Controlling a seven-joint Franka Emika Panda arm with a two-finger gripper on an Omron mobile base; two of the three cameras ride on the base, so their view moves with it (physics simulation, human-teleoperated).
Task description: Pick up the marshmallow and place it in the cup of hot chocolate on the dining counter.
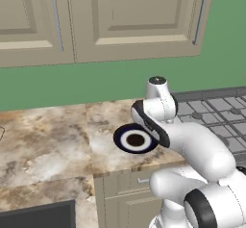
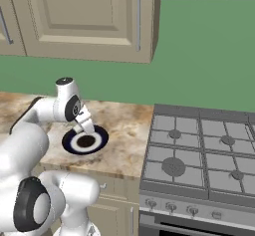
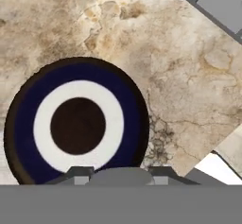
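My gripper [image 2: 87,128] hangs just above a round dark-blue-and-white ringed plate [image 2: 99,139] on the stone counter beside the stove. In the hand view the plate [image 3: 78,124] lies bare below the gripper [image 3: 120,173]. A small pale rounded lump, the marshmallow [image 3: 120,176], sits between the two fingertips, and the jaws are shut on it. From the left base view the arm's wrist covers the right edge of the plate [image 1: 126,140]. The cup of hot chocolate and the dining counter are out of view.
A gas stove [image 2: 199,155] with dark grates adjoins the counter [image 2: 124,130] on the right. Beige wall cabinets [image 1: 120,15] hang above a green wall. The counter's front edge and drawer fronts [image 1: 120,193] lie just below the plate. More mottled counter [image 1: 48,140] stretches left.
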